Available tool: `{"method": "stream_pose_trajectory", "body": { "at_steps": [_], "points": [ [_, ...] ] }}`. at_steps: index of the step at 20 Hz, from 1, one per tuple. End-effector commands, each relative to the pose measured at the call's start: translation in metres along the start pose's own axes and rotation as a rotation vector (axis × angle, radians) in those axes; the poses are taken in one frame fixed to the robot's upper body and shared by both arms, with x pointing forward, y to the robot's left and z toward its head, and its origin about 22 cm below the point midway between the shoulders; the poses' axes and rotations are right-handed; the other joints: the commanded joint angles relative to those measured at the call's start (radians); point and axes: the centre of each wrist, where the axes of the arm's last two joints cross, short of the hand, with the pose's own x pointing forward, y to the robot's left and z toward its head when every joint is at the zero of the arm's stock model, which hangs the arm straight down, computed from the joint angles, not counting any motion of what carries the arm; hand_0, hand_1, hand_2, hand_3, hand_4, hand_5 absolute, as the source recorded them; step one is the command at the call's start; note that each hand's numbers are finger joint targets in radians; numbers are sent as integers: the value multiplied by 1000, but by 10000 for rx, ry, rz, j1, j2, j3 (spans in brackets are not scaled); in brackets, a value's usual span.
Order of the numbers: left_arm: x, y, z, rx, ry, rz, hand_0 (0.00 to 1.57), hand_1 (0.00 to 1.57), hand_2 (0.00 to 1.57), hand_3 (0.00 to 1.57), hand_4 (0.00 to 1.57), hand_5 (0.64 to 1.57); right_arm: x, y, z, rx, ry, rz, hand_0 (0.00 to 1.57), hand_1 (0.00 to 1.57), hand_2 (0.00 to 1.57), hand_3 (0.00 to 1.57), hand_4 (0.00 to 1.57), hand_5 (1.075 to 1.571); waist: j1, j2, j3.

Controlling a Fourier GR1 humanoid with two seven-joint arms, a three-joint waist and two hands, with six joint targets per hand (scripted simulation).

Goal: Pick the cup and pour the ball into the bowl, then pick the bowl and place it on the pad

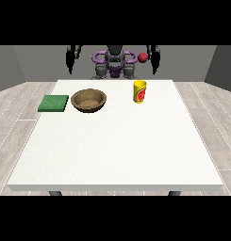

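Note:
A yellow cup (139,91) with a red mark stands upright on the white table (117,150), right of the middle at the far side. A red ball (143,57) shows in the air above the cup, just beside the hand at the view's right (155,59). That hand is raised behind the table's far edge with its fingers hanging straight, holding nothing. A brown bowl (89,100) sits left of the cup, and a flat green pad (53,103) lies left of the bowl. The hand at the view's left (70,59) is raised too, fingers straight, far above the pad.
The robot's torso (114,63) stands behind the table's far edge, between the two hands. Wooden floor surrounds the table on all sides.

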Motion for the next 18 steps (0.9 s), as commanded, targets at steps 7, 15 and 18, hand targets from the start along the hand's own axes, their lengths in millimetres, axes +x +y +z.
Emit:
{"method": "stream_pose_trajectory", "body": {
  "at_steps": [7,15,18],
  "points": [
    [22,-10,16,170,1529,1962,0,0,0,0,664,1566,12,-1,18,-815,1588,-1626,0,0,0,0,875,1533,-2,-3928,72],
    [91,-25,26,81,1865,2002,0,0,0,0,600,1563,71,-11,27,-1199,1815,-1638,0,0,0,0,817,1540,136,-3524,70],
    [103,-27,22,263,952,1767,0,0,0,0,556,1555,99,-25,27,-1147,831,-1466,0,0,0,0,760,1548,-79,-2456,68]
  ]
}}
